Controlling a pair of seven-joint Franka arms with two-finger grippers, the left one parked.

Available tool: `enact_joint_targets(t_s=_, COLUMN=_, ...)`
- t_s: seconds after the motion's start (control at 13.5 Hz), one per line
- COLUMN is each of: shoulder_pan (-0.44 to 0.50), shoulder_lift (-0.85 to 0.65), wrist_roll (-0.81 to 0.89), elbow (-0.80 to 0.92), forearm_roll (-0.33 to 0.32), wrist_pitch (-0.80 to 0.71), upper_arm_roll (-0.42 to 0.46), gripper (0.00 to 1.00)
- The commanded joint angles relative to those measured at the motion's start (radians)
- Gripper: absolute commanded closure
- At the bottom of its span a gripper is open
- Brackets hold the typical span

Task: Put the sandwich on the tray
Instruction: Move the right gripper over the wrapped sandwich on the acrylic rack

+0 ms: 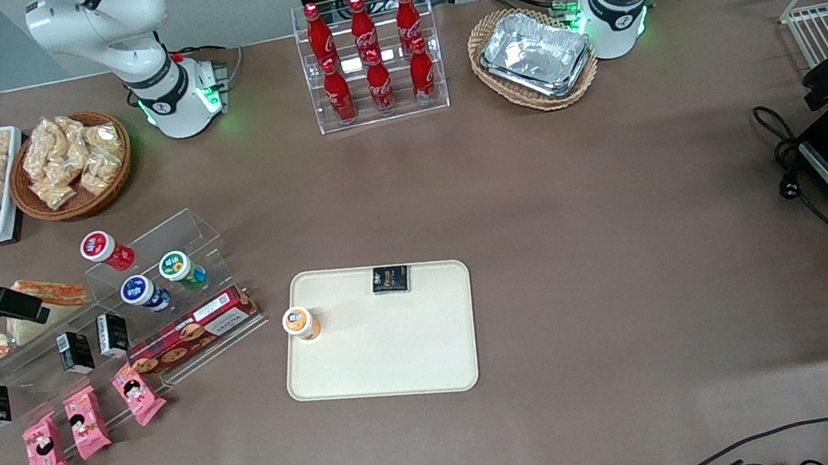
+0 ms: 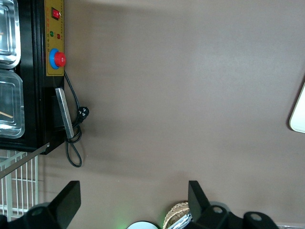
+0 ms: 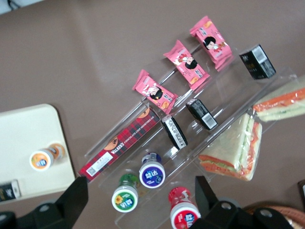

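The brown table (image 1: 541,205) is stretching wide across the front view. On it the cream tray (image 1: 383,352) is lying flat, carrying only an orange-capped bottle (image 1: 301,322) at one edge and a small black packet (image 1: 390,279) at the edge farther from the front camera.

Toward the working arm's end of the table, the clear stepped stand (image 1: 191,225) is showing off its snacks. The right arm's gripper (image 3: 140,186) is hovering above that stand with its jaws spread wide and nothing between them. Under the gap in the wrist view are the upright bottles, one with a red cap (image 3: 183,217), one blue (image 3: 151,172) and one green (image 3: 125,198).

The triangular wedge sandwich (image 3: 233,148) is resting on the stand just outside one finger (image 3: 205,193). And the sandwich (image 3: 281,102) itself, long and clear-wrapped with orange and green stripes, is lying just beside the wedge. That puts it farther out from the jaws, not between them and not touched by them. It is sitting at the stand's end nearest the working arm, well apart from the tray.

A red tartan biscuit box (image 3: 121,143) is lying along a lower step. Three pink packets (image 3: 186,62) and small black boxes (image 3: 257,62) are lining the steps nearer the front camera.
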Motion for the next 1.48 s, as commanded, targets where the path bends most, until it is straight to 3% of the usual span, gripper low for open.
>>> enact_joint_targets(t_s=0.0, shoulder_pan=-0.002, shoulder_lift=0.002, wrist_roll=0.198, elbow=0.031, forearm_roll=0.008, wrist_pitch=-0.010, upper_arm_roll=-0.034, gripper=0.00)
enact_joint_targets(t_s=0.15, shoulder_pan=-0.002, shoulder_lift=0.008, wrist_roll=0.235, elbow=0.034, forearm_roll=0.008, wrist_pitch=-0.010, upper_arm_roll=-0.080, gripper=0.00)
enact_joint_targets(t_s=0.59, shoulder_pan=-0.002, shoulder_lift=0.020, wrist_roll=0.597, elbow=0.034, forearm_roll=0.013, wrist_pitch=0.007, upper_arm_roll=-0.256, gripper=0.00)
enact_joint_targets(t_s=1.04, shoulder_pan=-0.002, shoulder_lift=0.143, wrist_roll=0.740, elbow=0.025, forearm_roll=0.016, wrist_pitch=0.049, upper_arm_roll=-0.394, gripper=0.00)
enact_joint_targets(t_s=1.26, shoulder_pan=-0.088, shoulder_lift=0.201, wrist_roll=0.763, elbow=0.019, forearm_roll=0.113, wrist_pitch=0.089, upper_arm_roll=-0.406, gripper=0.00)
enact_joint_targets(t_s=1.41, shoulder_pan=-0.107, shoulder_lift=0.229, wrist_roll=0.754, elbow=-0.006, forearm_roll=0.121, wrist_pitch=0.140, upper_arm_roll=-0.405, gripper=0.00)
